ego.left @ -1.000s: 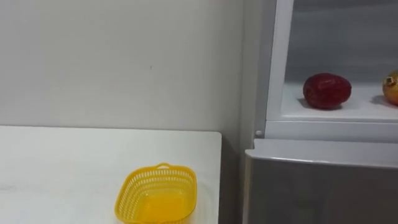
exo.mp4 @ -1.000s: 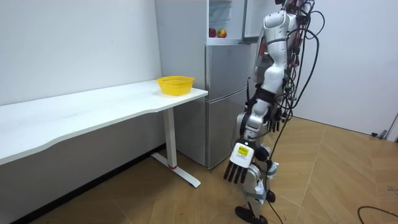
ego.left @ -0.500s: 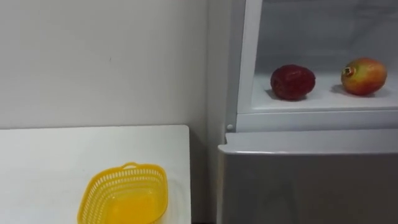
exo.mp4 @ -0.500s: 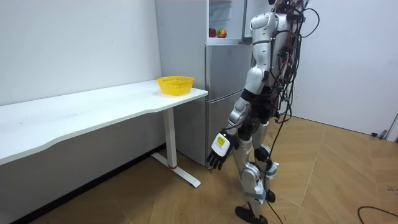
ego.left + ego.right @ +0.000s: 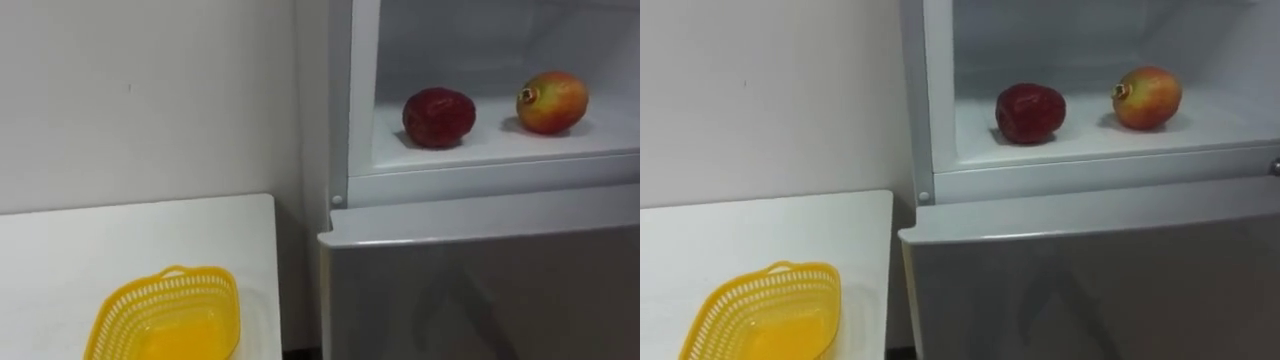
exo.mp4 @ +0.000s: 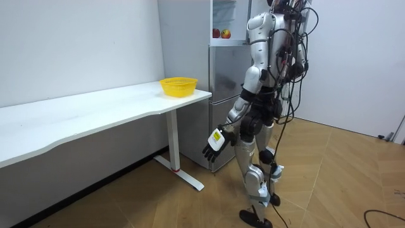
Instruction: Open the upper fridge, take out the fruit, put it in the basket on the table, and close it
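Far above left hand (image 6: 212, 140), red fruit (image 5: 438, 117).

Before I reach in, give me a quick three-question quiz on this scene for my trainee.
1. What is in the basket on the table?
2. The red fruit and the yellow-red fruit lie: A. in the basket; B. side by side on the shelf of the upper fridge; C. on the table.
3. True or false: in the room view the left hand hangs open, holding nothing.

Key
1. Nothing; it is empty.
2. B
3. True
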You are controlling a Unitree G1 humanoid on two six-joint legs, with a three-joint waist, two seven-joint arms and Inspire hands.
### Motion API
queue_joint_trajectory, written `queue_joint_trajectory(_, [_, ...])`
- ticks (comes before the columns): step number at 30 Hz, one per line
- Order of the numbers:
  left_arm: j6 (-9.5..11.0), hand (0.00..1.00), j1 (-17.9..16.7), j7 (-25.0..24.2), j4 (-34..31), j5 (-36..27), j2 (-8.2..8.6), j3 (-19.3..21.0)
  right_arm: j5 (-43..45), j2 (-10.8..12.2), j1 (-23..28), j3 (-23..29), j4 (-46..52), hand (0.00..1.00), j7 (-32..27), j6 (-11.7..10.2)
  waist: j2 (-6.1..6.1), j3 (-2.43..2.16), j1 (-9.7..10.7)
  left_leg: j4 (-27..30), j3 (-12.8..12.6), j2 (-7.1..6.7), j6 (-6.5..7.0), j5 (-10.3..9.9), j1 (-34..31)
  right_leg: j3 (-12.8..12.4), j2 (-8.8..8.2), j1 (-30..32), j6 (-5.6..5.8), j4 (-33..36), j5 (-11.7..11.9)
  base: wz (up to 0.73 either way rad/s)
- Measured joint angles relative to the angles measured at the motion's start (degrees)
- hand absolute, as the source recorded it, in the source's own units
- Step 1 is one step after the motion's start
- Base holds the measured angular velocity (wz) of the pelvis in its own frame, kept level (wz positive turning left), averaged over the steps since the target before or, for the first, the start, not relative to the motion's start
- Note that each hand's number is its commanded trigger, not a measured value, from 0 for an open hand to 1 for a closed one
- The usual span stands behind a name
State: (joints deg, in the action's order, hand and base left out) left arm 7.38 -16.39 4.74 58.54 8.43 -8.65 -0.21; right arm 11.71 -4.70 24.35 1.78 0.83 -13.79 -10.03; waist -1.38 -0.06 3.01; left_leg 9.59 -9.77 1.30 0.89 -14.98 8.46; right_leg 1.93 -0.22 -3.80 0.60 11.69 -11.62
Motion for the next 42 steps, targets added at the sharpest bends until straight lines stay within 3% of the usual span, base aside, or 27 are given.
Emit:
queue_joint_trajectory(8, [0.42, 0.0, -0.25, -1.02, 2.26, 0.18, -1.27, -1.4, 4.7, -0.43, -0.46, -0.74, 10.41, 0.0, -3.59, -3.84, -0.13, -0.12, 0.01, 0.1, -0.7, 0.23, -0.04, 0.02, -1.31, -0.16, 0.2, 1.83, -0.12, 1.05, 0.31, 0.0])
queue_joint_trajectory(13, [0.06, 0.0, -0.12, -2.13, 3.95, 0.54, -1.49, -1.38, 6.69, -0.88, -0.46, -1.86, 13.03, 0.0, -4.44, -3.84, -0.01, -0.2, -0.22, 0.01, -0.8, 0.22, -0.05, 0.01, -1.33, -0.23, 0.21, 1.91, -0.07, 1.16, 0.69, 0.0])
queue_joint_trajectory(22, [-0.86, 0.0, 1.49, -4.19, 5.56, 0.67, -1.85, -3.5, 9.33, -4.42, -0.99, -5.69, 17.5, 0.0, -10.7, -4.9, -0.01, -0.23, -1.63, 0.04, -1.14, 0.27, -0.05, 0.01, -0.84, -0.43, 0.31, 1.9, -0.09, 1.93, 0.73, 0.0])
queue_joint_trajectory(27, [-1.1, 0.0, 2.27, -4.12, 5.63, 0.84, -2.18, -5.66, 9.58, -6.29, -4.77, -8.34, 20.9, 0.0, -13.71, -5.46, 0.02, -0.06, -2.08, -0.18, -1.13, 0.32, -0.05, 0.01, -0.89, -0.19, 0.34, 1.94, -0.1, 1.93, 0.73, 0.0])
queue_joint_trajectory(35, [-3.26, 0.0, 2.41, -4.16, 5.69, 1.28, -2.52, -5.75, 11.12, -6.39, -6.82, -9.81, 22.49, 0.0, -16.4, -5.5, 0.98, -0.14, -2.79, -0.01, -0.82, 0.33, -0.09, 0.04, -1.0, 0.16, 0.32, 1.87, -0.1, 1.83, 0.73, 0.01])
queue_joint_trajectory(42, [-3.38, 0.0, 2.16, -4.02, 5.76, 1.28, -2.96, -5.73, 11.52, -6.41, -8.86, -9.85, 22.75, 0.0, -19.47, -5.74, 1.61, -0.01, -3.65, 0.01, -0.82, 0.34, -0.08, 0.04, -0.99, 0.38, 0.27, 1.7, -0.09, 1.55, 0.73, 0.0])
